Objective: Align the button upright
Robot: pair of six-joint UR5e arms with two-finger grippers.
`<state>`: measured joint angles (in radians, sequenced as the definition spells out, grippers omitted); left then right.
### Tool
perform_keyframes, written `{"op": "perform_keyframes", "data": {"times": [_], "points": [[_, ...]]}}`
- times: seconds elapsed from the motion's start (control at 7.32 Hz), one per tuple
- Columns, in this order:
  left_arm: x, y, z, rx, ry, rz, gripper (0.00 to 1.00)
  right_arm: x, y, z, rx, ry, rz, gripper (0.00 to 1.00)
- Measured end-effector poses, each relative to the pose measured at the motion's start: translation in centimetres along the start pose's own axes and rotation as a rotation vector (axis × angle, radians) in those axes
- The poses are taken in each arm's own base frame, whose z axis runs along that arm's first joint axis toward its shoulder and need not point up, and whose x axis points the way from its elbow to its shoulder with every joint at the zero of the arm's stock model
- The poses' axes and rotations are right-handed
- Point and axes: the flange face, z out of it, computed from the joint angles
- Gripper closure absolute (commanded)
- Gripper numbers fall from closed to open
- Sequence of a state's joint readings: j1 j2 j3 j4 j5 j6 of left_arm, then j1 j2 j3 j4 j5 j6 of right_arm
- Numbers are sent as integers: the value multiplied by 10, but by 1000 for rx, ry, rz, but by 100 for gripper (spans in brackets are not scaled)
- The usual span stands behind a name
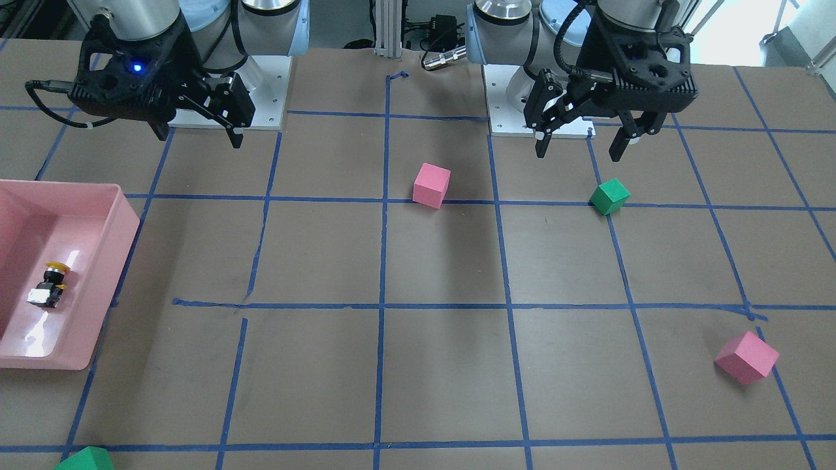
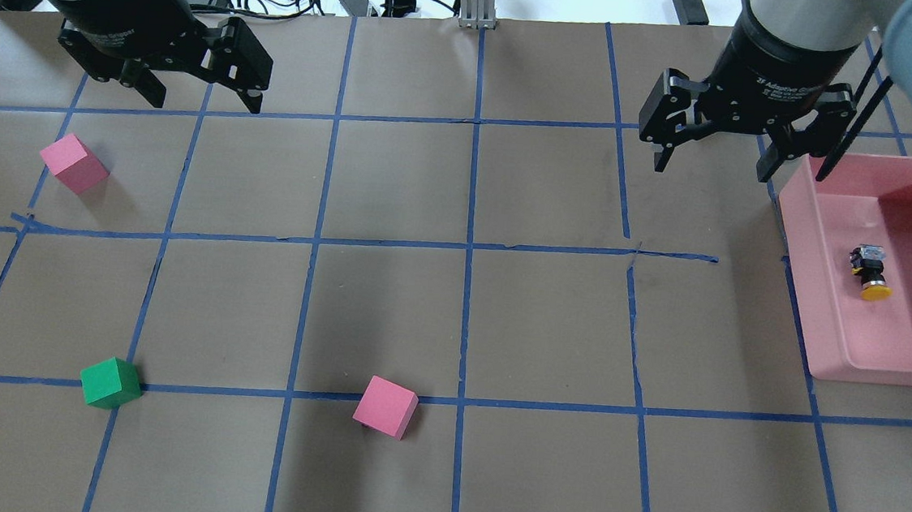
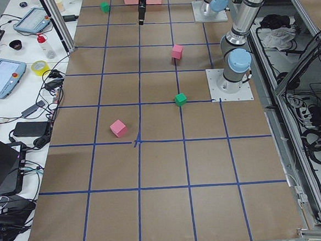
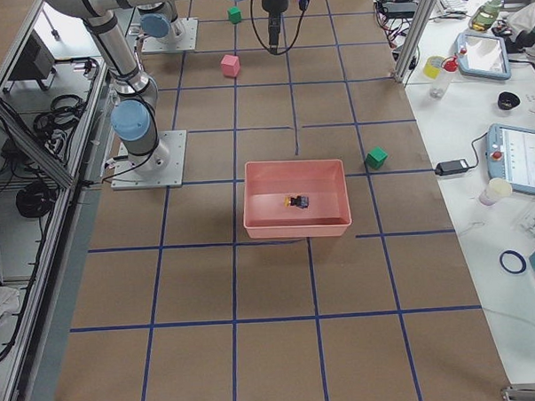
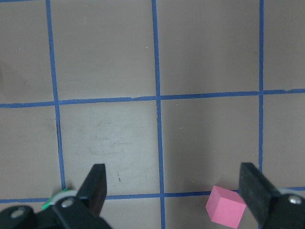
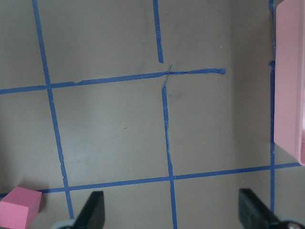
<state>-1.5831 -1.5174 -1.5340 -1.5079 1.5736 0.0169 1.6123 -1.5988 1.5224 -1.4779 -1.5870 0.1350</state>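
Four fixed views around the table (image 2: pixel 386 316), two wrist cameras downward

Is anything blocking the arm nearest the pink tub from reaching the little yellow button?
Only the pink bin itself: its side wall stands between the open right gripper and the button, which lies on its side inside. Nothing covers the button from above, so a reach down into the bin looks clear.

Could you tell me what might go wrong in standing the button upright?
The button lies on its side in the pink bin. Being small with a round cap, it may roll or slip from the open right gripper. The bin's walls may also block a tilted approach.
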Motion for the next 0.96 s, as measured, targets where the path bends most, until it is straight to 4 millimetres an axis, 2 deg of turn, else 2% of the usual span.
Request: {"op": "perform_keyframes", "data": {"times": [0.55, 0.96], "points": [[0, 0, 1, -2, 0, 0, 0, 0, 1, 0, -1, 0, 0, 0], [0, 0, 0, 0, 1, 0, 0, -1, -5, 12, -17, -3, -1, 0]]}}
